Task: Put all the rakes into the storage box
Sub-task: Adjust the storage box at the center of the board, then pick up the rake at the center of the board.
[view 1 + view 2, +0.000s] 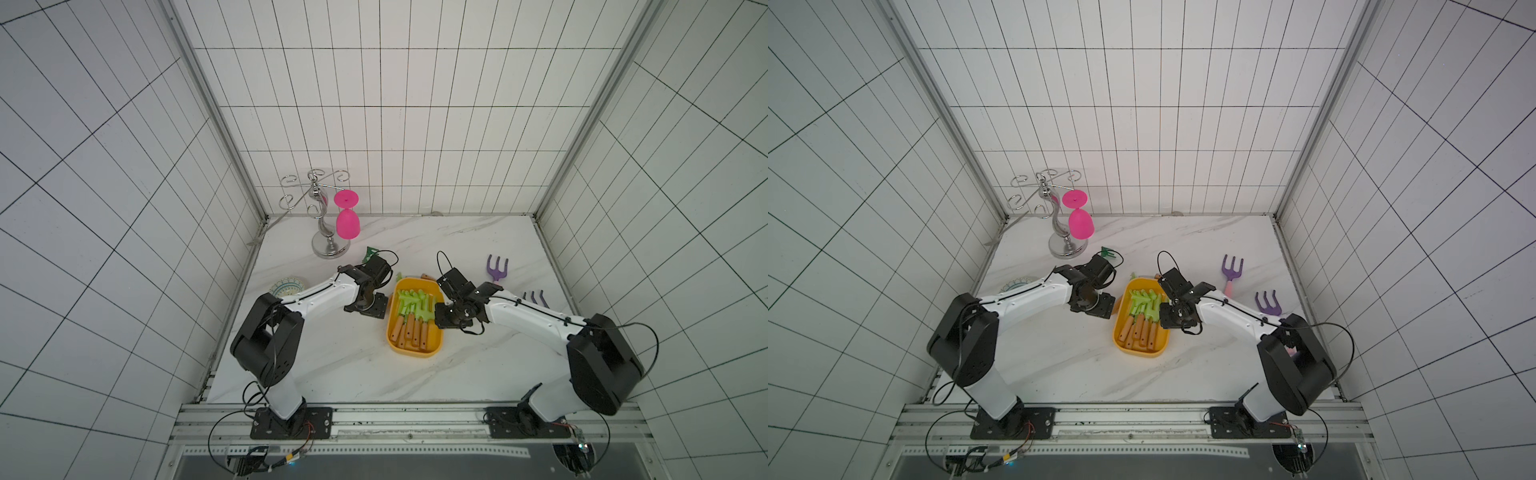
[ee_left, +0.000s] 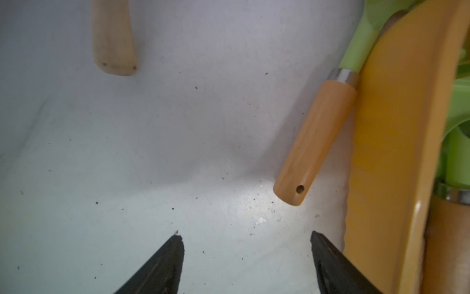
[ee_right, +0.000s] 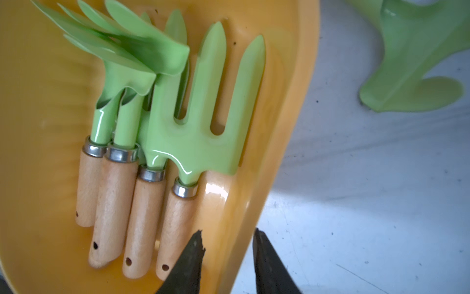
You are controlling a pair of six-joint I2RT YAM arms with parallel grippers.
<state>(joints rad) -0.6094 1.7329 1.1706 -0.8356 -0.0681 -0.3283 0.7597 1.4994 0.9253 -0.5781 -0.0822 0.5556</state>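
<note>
Yellow-orange storage box [image 1: 415, 349] holding five green rakes [image 3: 203, 122], our left gripper [image 2: 246, 254] spread wide and empty, our right gripper [image 3: 229, 254] narrow, straddling the box rim, gripping nothing.

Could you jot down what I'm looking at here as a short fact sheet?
Storage box: yellow-orange storage box mid-table
Inside it: green rakes with wooden handles
Outside, by its wall: another green rake lying on the table
Far side: purple rakes
Back corner: pink cup hanging on a metal stand
Left gripper: jaws apart, empty
Right gripper: jaws astride the box rim
</note>
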